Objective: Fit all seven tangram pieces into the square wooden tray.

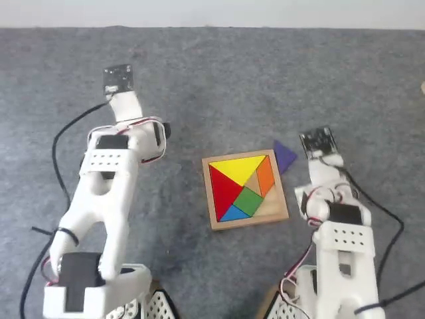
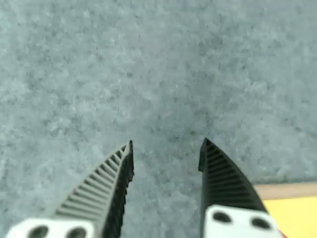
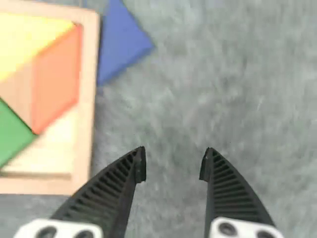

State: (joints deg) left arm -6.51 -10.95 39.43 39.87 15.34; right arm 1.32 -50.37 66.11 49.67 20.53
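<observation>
Piece (image 3: 121, 42) (blue-purple) just outside tray (image 3: 90, 74), near and ahead of spread right hand (image 3: 174, 151)

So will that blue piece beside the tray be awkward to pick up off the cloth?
Probably stiff and light: the blue piece looks like a thin flat slab. Lying flat on the grey cloth, it likely offers little edge to grip. Pushed, it should slide, not roll.

Square wooden tray (image 1: 251, 222), flat, partly filled with coloured pieces (image 1: 226, 189), purple piece (image 1: 284, 156) outside against its far corner
</observation>
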